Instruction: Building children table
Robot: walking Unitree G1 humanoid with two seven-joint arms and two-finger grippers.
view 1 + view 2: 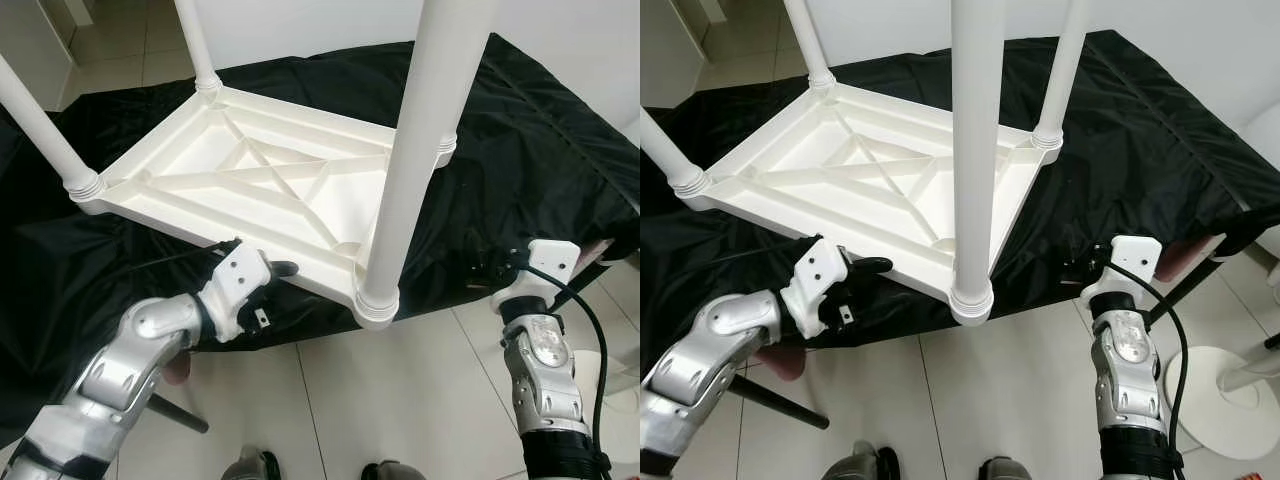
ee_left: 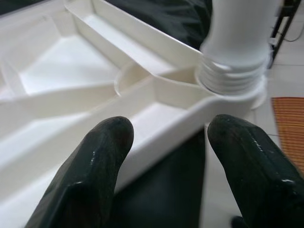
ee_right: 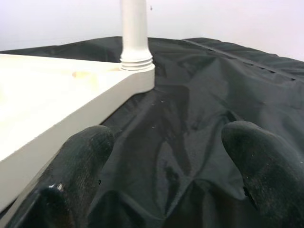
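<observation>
A white plastic children's table (image 1: pixel 250 175) lies upside down on a black cloth (image 1: pixel 520 150), ribbed underside up. Several white legs stand screwed into its corners; the nearest leg (image 1: pixel 415 150) rises from the front corner. My left gripper (image 1: pixel 275 270) is at the table's near rim, open, and in the left wrist view its fingers (image 2: pixel 102 156) stand apart just in front of the rim (image 2: pixel 166 121) beside that leg's threaded collar (image 2: pixel 230 78). My right gripper (image 1: pixel 1080 270) is open low over the cloth, to the right of the front corner, holding nothing.
The cloth covers a raised surface whose near edge hangs over a tiled floor (image 1: pixel 400 400). A white round stand base (image 1: pixel 1230 400) sits on the floor at the right. A dark metal bar (image 1: pixel 780 400) slants under the left side. An orange mat (image 2: pixel 289 123) lies beyond the corner.
</observation>
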